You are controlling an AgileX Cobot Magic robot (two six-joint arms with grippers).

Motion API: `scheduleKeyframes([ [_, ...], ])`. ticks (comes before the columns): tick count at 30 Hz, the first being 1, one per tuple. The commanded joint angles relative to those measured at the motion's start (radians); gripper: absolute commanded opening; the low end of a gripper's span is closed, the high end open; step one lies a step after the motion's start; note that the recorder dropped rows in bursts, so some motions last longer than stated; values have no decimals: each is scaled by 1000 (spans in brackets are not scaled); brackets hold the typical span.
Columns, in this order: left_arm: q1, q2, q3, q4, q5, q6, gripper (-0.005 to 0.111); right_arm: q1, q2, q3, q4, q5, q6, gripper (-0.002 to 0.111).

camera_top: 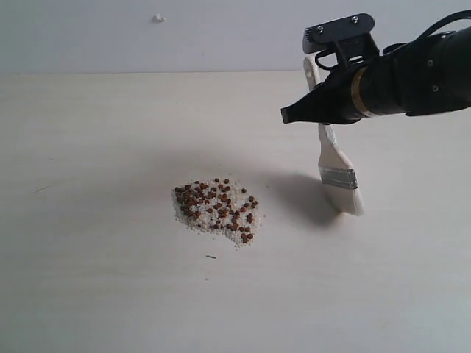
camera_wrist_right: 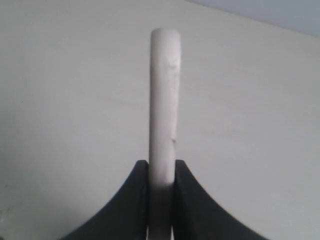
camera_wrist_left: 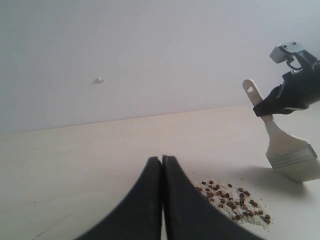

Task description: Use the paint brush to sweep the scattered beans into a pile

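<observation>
Pale tabletop (camera_top: 88,147) carries the beans (camera_top: 215,209) still spread in a loose patch; right gripper (camera_wrist_right: 161,167) clamps the paint brush (camera_top: 338,178) bristles-down nearby, seemingly to heap the beans; left gripper (camera_wrist_left: 162,161) sits pinched together, empty

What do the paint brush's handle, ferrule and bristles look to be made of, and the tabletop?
On the paint brush, the handle looks like pale bare wood, matte with small nicks. The ferrule is a bright silver band with ridged lines, likely metal. The bristles are cream-white fibre; natural or synthetic cannot be told. The tabletop is pale and matte with faint grain, wood or laminate.
</observation>
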Motion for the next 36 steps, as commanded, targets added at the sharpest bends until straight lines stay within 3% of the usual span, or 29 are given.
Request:
scheduleKeyframes([
  [1,1,-7,3,2,-1,-4,0,81,7,26,7,-14,83,0],
  [5,1,-7,3,2,-1,-4,0,169,7,26,7,64,142,0],
  [9,1,-7,3,2,-1,-4,0,241,7,26,-14,271,171,0],
  [14,1,-7,3,2,-1,-4,0,293,-3,26,-187,495,388,0],
  [17,1,-7,3,2,-1,-4,0,337,-10,26,-195,636,560,0],
  [25,1,-7,3,2,-1,-4,0,569,10,47,-195,1093,560,0],
  [31,1,-7,3,2,-1,-4,0,692,86,47,-195,1152,556,0],
  [36,1,-7,3,2,-1,-4,0,727,160,47,-195,1152,556,0],
])
